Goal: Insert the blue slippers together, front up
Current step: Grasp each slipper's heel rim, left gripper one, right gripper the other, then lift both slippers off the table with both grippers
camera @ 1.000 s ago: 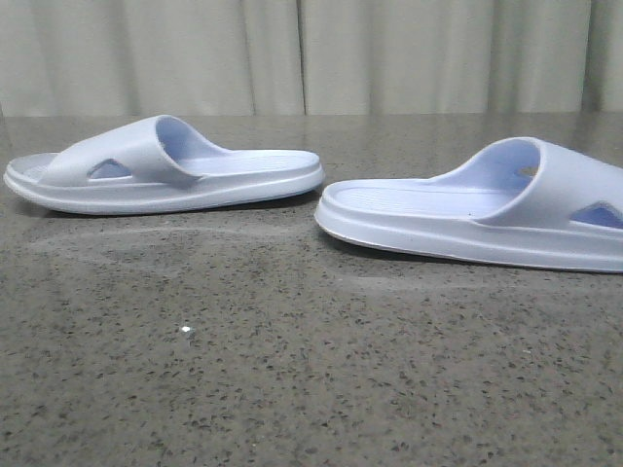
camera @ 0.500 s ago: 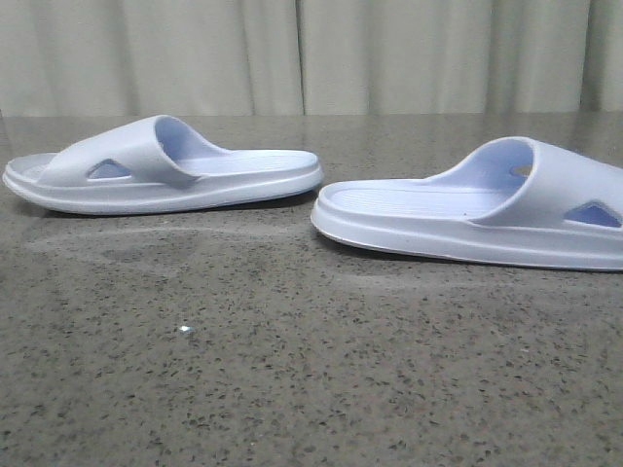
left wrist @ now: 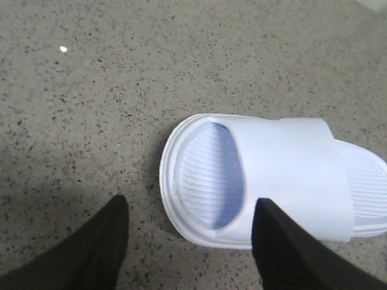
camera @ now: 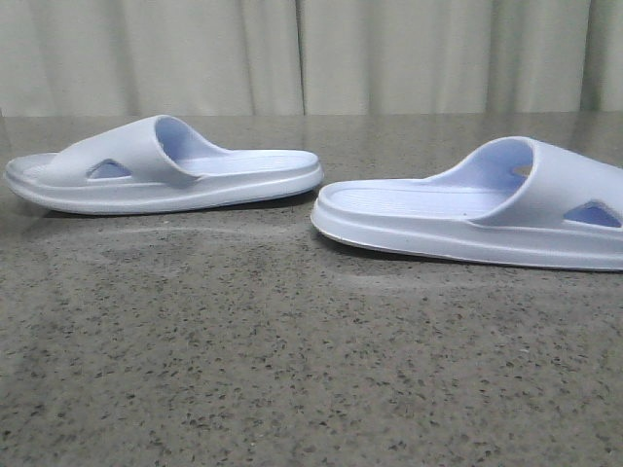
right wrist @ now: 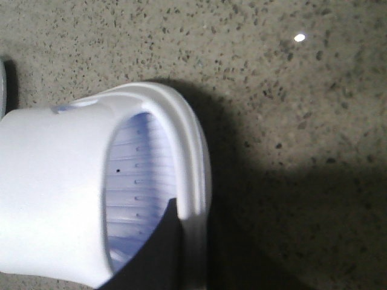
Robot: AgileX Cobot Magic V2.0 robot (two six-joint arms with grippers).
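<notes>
Two pale blue slippers lie sole-down on the speckled table, heels toward each other. The left slipper (camera: 165, 175) has its strap at the far left. The right slipper (camera: 477, 214) has its strap at the right edge. Neither gripper shows in the front view. In the left wrist view my left gripper (left wrist: 190, 211) is open above the left slipper's (left wrist: 266, 175) toe end, one finger (left wrist: 284, 254) over the strap edge. In the right wrist view my right gripper (right wrist: 193, 211) pinches the toe rim of the right slipper (right wrist: 60, 199). One finger (right wrist: 154, 254) is inside on the footbed; the other is lost in shadow.
The grey speckled tabletop (camera: 292, 370) stretches in front of both slippers. A pale curtain (camera: 311, 53) hangs behind the table's far edge. A small bright glint (left wrist: 63, 48) shows on the table near the left slipper.
The right slipper's heel end has slid slightly to the left. The left slipper has shifted a little. A small bright speck on the near table no longer shows.
</notes>
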